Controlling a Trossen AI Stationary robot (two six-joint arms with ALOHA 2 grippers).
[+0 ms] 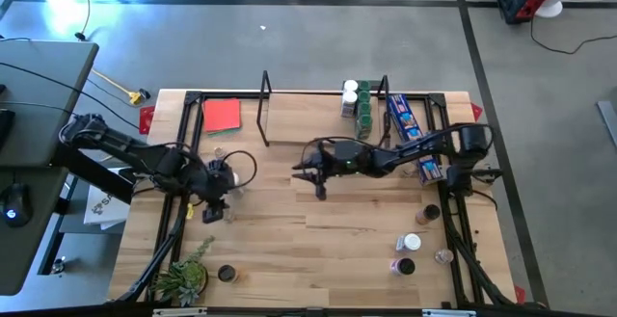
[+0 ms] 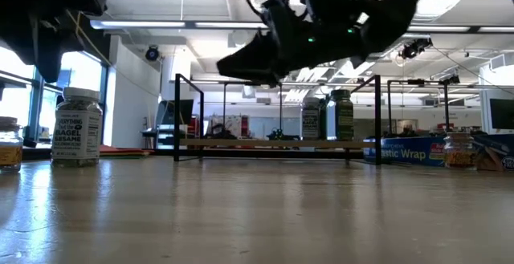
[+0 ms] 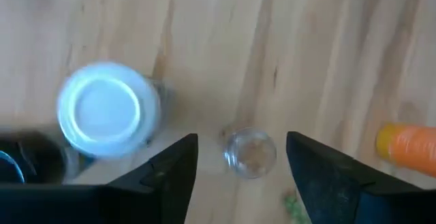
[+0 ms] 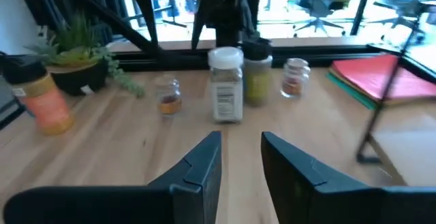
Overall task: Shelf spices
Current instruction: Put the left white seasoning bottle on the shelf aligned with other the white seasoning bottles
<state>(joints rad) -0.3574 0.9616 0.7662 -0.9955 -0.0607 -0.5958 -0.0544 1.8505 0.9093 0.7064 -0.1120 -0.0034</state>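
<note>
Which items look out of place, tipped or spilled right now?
Nothing stands out. The jars on the shelf stand upright at its right end; the loose jars by the left gripper, including the white-lidded one, stand upright too. No spill shows on the table.

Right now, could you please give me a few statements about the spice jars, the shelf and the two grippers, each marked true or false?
1. Spice jars already stand on the shelf. True.
2. The left gripper is clamped on a white-lidded jar. False: it is open above a small clear jar; the white-lidded jar stands beside.
3. The right gripper holds nothing. True.
4. The red folder lies on the table's right. False: red folder is left.
</note>
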